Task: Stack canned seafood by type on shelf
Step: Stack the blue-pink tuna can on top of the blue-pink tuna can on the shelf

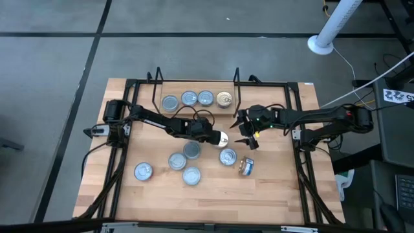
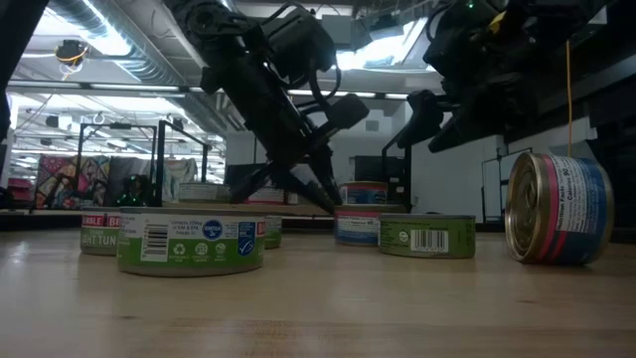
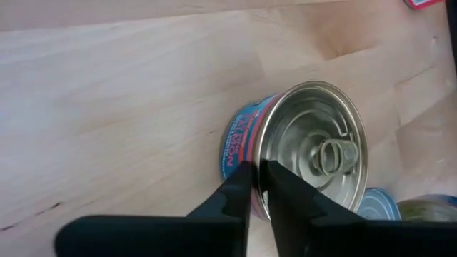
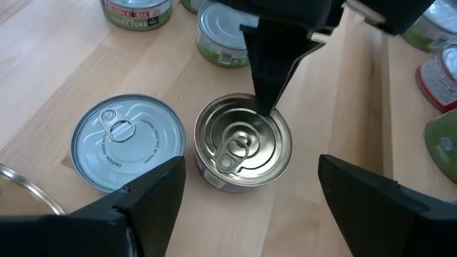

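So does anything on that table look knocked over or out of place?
Yes: one can, near the table's right side, lies on its side with its lid facing sideways; the low view shows it on edge, while the other loose cans sit flat.

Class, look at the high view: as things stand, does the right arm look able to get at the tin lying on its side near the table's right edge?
Probably yes. The right gripper hangs open just above the tipped tin, with bare table between them. The left gripper is busy elsewhere, pinching another tin's rim.

The left claw (image 3: 257, 187) covers part of a tin's rim (image 3: 300, 153); two neighbouring tins (image 3: 403, 207) are cut off.
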Controlling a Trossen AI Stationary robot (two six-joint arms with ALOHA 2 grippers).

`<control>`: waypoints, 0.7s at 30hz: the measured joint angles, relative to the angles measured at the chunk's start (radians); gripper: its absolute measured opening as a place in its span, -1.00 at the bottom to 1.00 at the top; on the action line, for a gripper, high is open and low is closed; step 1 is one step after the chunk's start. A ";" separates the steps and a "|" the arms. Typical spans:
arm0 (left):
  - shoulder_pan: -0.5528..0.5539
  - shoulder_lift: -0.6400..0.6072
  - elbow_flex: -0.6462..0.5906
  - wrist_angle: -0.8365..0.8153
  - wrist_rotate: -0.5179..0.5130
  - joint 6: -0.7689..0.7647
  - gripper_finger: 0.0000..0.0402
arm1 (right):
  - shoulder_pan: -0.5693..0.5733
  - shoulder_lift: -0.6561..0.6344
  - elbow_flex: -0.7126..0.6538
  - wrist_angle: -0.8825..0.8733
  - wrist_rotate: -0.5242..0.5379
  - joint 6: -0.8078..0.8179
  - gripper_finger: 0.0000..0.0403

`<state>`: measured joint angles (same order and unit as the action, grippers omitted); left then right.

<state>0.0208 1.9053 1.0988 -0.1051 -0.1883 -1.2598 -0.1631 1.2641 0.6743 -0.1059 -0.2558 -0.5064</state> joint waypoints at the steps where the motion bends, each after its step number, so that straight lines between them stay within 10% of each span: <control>1: 0.000 0.000 0.000 0.000 0.000 0.007 -0.89 | 0.000 0.006 0.000 -0.001 0.000 -0.002 0.59; 21: 0.057 0.002 -0.001 0.044 0.074 0.095 -1.00 | 0.000 0.045 0.000 0.001 0.004 -0.184 0.59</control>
<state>0.0779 1.9076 1.0977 -0.0611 -0.1143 -1.1643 -0.1630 1.3094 0.6743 -0.1047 -0.2522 -0.6906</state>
